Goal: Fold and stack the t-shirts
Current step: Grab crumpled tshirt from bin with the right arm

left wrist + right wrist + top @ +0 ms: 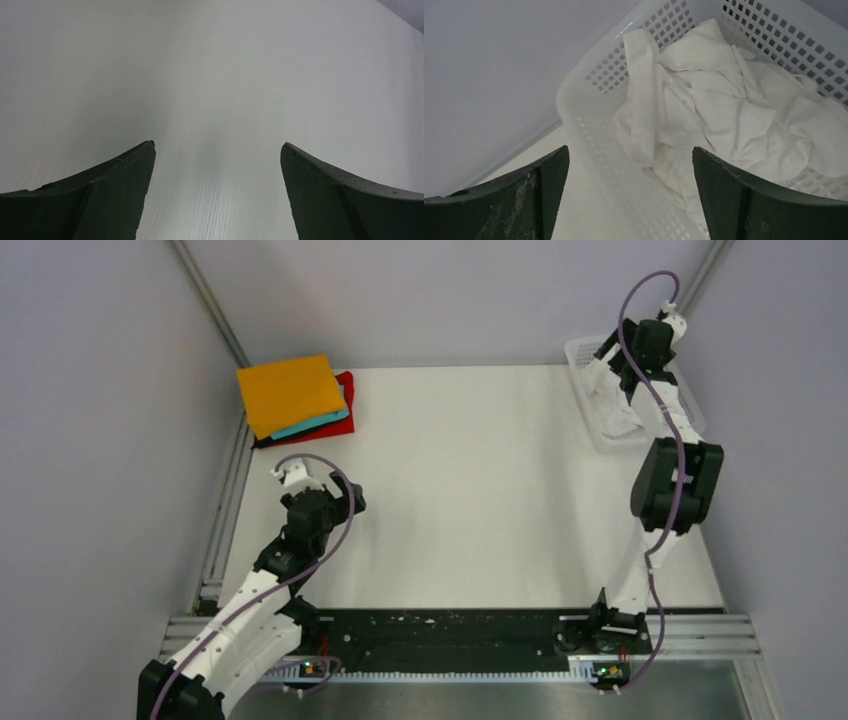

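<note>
A crumpled white t-shirt [714, 110] lies in the white mesh basket [589, 130] at the table's far right corner [600, 430]; one part of it leans up against the basket's wall. My right gripper [630, 150] is open and empty, hovering above the basket's far left part; it also shows in the top view [612, 375]. A stack of folded tees lies at the far left: orange [290, 395] on top, teal [325, 424] under it, red [345, 390] at the bottom. My left gripper [218, 145] is open and empty above bare table [215, 75], just in front of the stack [335, 490].
Grey walls close in the table on the left, back and right. A metal rail [225, 510] runs along the left edge. A black strip with the arm bases [450, 635] lies at the near edge.
</note>
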Action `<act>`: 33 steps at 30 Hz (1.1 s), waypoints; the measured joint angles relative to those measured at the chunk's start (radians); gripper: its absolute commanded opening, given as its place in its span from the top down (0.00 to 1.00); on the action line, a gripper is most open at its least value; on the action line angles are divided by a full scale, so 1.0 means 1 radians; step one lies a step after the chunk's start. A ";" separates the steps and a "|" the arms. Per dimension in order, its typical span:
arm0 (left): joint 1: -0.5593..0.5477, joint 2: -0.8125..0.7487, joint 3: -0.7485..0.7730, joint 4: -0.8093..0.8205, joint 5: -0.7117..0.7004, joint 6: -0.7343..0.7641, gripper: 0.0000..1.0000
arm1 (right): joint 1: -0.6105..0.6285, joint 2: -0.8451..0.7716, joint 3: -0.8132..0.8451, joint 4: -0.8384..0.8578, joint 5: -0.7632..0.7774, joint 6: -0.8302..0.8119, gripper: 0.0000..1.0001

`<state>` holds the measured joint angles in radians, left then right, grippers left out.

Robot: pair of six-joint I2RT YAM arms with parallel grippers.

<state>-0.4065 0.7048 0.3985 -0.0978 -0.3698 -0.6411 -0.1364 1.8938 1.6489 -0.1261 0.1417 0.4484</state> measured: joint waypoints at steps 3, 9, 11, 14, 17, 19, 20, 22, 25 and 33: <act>0.000 0.013 0.006 0.000 -0.021 0.000 0.01 | -0.028 0.204 0.150 -0.018 -0.028 0.044 0.11; 0.000 0.013 0.008 0.001 -0.050 0.000 0.01 | -0.052 0.562 0.481 -0.052 -0.078 0.109 0.15; 0.000 0.013 0.008 0.002 -0.055 0.000 0.01 | -0.053 0.645 0.564 -0.053 -0.083 0.120 0.18; 0.000 0.013 0.008 0.001 -0.064 0.000 0.01 | -0.053 0.710 0.605 -0.048 -0.077 0.131 0.38; 0.000 0.013 0.008 0.001 -0.069 0.000 0.01 | -0.054 0.713 0.605 -0.029 -0.064 0.147 0.85; 0.000 0.013 0.008 0.001 -0.069 0.000 0.01 | -0.056 0.713 0.593 -0.019 -0.060 0.153 1.00; 0.000 0.013 0.008 0.001 -0.069 0.000 0.01 | -0.056 0.712 0.583 -0.013 -0.057 0.160 1.00; 0.000 0.013 0.008 0.001 -0.069 0.000 0.01 | -0.056 0.706 0.568 -0.005 -0.059 0.156 1.00; 0.000 0.010 0.008 0.001 -0.065 0.000 0.01 | -0.056 0.657 0.531 -0.026 -0.067 0.136 1.00; 0.000 -0.006 0.008 0.000 -0.022 0.000 0.01 | -0.051 0.216 0.343 -0.110 -0.137 0.035 1.00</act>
<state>-0.4065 0.6983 0.4061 -0.0975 -0.3920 -0.6411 -0.1871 2.1101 1.9915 -0.2359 0.0051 0.4839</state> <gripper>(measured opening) 0.991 0.039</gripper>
